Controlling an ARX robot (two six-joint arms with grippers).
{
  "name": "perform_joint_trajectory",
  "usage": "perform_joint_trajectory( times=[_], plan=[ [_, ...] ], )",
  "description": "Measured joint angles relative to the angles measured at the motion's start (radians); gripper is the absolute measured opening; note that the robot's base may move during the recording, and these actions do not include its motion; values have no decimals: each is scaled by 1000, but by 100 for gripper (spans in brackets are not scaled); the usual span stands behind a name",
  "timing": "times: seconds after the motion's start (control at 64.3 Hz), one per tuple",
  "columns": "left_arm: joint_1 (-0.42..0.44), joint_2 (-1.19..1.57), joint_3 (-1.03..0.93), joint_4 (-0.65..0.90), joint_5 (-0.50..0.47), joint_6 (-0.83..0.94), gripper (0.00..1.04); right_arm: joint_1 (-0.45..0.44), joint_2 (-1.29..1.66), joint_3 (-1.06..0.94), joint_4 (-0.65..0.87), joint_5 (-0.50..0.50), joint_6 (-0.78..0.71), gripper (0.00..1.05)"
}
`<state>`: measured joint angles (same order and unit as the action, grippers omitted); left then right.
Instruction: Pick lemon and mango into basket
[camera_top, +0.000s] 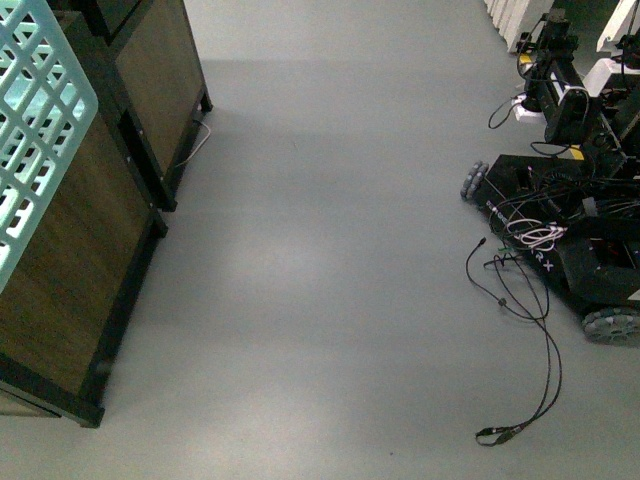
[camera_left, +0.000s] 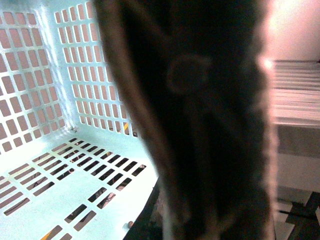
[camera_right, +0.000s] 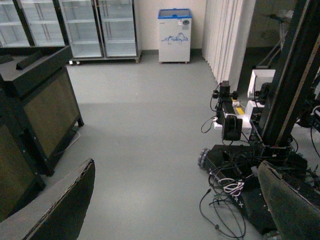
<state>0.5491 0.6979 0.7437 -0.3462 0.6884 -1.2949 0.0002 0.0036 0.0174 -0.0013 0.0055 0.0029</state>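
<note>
At far left: light aqua slotted plastic basket (camera_top: 35, 130), near brown wooden cabinet (camera_top: 70, 260)
Left claw (camera_left: 200, 125): blurred before basket wall, cannot tell grip
Right claw (camera_right: 175, 172): spread wide, empty

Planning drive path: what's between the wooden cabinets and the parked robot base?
Front view: bare grey floor between cabinets and robot base; loose cables lie beside the base.

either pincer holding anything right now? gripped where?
Right pincer is open and empty. Left pincer: cannot tell; a dark blur fills its wrist view in front of the basket.
</note>
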Motion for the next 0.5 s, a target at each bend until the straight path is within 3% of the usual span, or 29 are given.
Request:
perform_joint_trajectory(
  times=[0.498],
  plan=[
    [1,8,0,0,-11,4,5,0,0,0,0,-2,0,96]
  ],
)
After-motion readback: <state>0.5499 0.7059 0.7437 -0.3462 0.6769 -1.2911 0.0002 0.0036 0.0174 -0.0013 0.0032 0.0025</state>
